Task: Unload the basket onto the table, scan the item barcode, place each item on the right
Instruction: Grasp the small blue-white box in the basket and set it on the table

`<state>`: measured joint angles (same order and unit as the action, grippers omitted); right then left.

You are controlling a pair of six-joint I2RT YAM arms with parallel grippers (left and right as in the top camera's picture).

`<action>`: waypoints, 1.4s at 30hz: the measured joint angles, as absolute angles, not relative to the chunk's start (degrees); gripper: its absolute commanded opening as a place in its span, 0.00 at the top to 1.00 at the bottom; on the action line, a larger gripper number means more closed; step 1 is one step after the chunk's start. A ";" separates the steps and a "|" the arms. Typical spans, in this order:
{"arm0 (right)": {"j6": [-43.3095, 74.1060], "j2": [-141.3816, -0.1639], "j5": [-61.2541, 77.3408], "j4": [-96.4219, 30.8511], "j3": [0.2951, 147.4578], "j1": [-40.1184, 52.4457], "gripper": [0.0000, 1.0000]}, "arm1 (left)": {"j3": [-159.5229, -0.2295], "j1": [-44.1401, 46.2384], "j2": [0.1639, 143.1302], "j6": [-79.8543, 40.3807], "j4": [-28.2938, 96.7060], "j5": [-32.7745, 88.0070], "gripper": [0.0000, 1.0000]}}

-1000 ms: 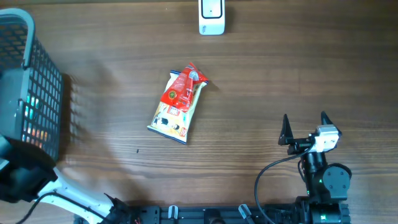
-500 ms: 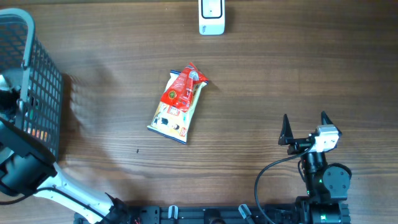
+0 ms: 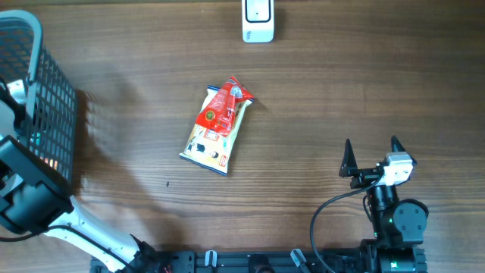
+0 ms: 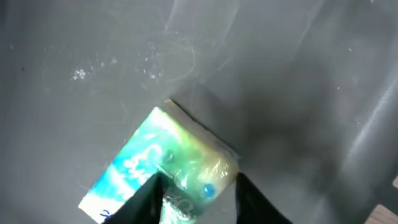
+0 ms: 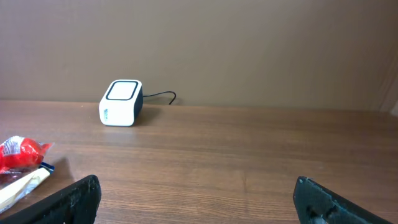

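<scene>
In the left wrist view, a green and teal packet (image 4: 168, 155) lies on the grey floor of the basket (image 4: 280, 74). My left gripper (image 4: 198, 190) has its two black fingers closing around the packet, not yet shut on it. From overhead the left arm (image 3: 26, 197) reaches into the black mesh basket (image 3: 53, 114) at the far left, and its fingers are hidden there. A red and white snack packet (image 3: 217, 127) lies mid-table. The white scanner (image 3: 258, 20) stands at the far edge. My right gripper (image 3: 370, 155) rests open at the near right, holding nothing.
The right wrist view shows the scanner (image 5: 121, 94) with its cable by the back wall, and the red packet (image 5: 18, 155) at the left edge. Bare wood lies between the wide-apart right fingers (image 5: 81, 199).
The left arm has pushed further into the basket, and its jaws are closing in from wide open onto the green packet. The right arm and the red packet have not moved.
</scene>
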<state>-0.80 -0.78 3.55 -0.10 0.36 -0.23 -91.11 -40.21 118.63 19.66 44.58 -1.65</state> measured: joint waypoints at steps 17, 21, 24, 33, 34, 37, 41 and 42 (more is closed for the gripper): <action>-0.80 -0.78 3.55 -0.10 0.36 -0.23 0.00 | -90.87 -40.29 119.68 20.53 44.93 -5.89 0.96; -0.80 -0.78 3.55 -0.10 0.36 -0.23 0.00 | -90.98 -39.79 119.61 18.65 45.15 -9.23 0.96; -0.80 -0.78 3.55 -0.10 0.36 -0.23 0.00 | -90.98 -39.88 119.02 16.29 45.76 -11.11 0.96; -0.80 -0.78 3.55 -0.10 0.36 -0.23 0.00 | -94.65 -40.14 97.25 8.51 42.22 -6.90 0.96; -0.80 -0.78 3.55 -0.08 0.36 -0.23 0.00 | -95.33 -40.12 92.33 7.86 40.32 -4.47 0.96; -0.80 -0.78 3.55 -0.10 0.36 -0.23 0.00 | -96.42 -39.79 82.65 5.10 37.60 0.80 0.96; -0.80 -0.78 3.55 -0.10 0.36 -0.23 0.00 | -96.71 -34.30 74.61 -0.01 38.35 11.20 0.96; -0.80 -0.78 3.55 -0.08 0.36 -0.23 0.00 | -96.73 -31.40 73.78 -1.19 39.57 13.80 0.96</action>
